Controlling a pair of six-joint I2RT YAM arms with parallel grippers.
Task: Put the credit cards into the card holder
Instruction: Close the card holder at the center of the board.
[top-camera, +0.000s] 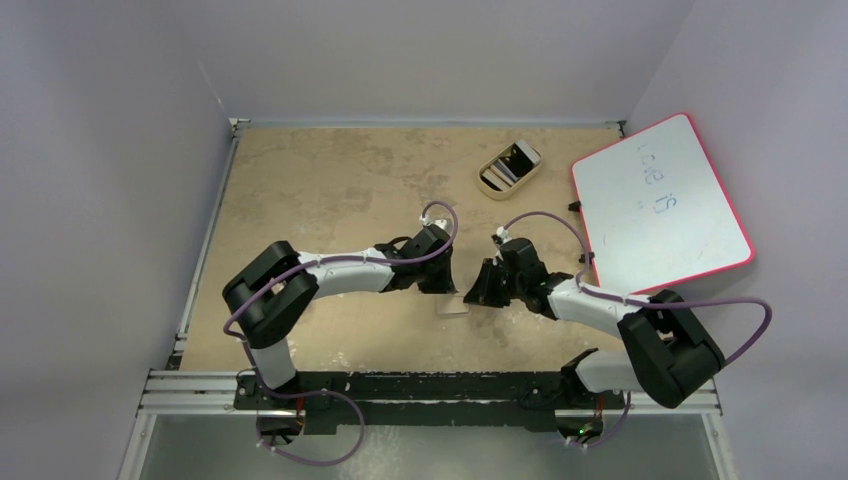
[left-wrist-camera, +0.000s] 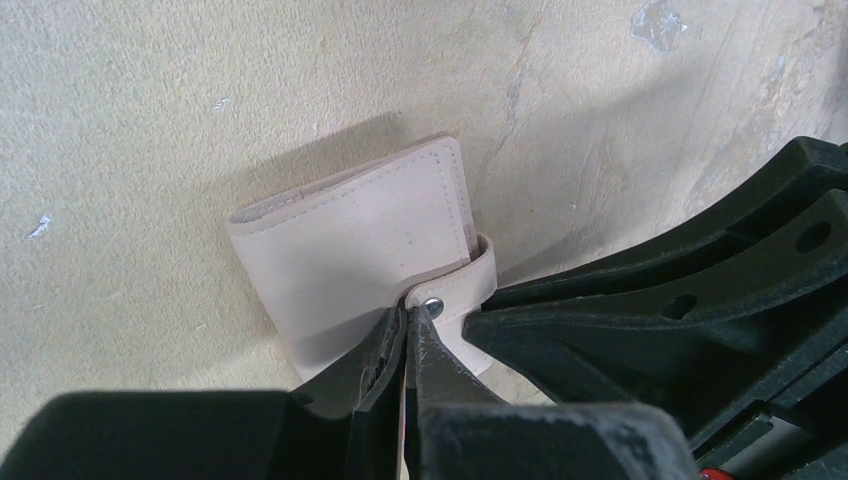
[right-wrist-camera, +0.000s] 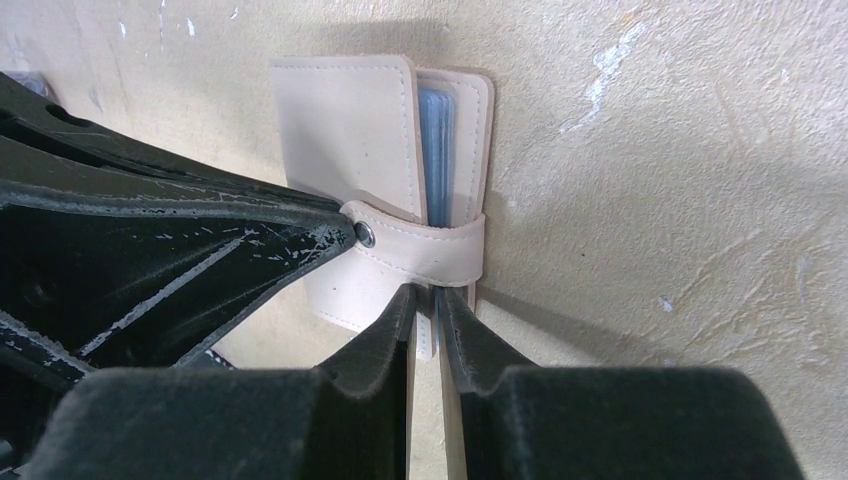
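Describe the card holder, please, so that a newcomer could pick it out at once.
On the tan table, look where the left arm and right arm meet, near the front. The card holder sits there: a small pale folded wallet with a snap strap, blue cards showing at its edge, unlike the rimmed oval tray behind.

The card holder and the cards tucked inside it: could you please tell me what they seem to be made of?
The card holder looks like pale tan leather or faux leather, matte, with stitched edges and a metal snap stud. The cards look like thin, smooth blue plastic, though only their edges show.
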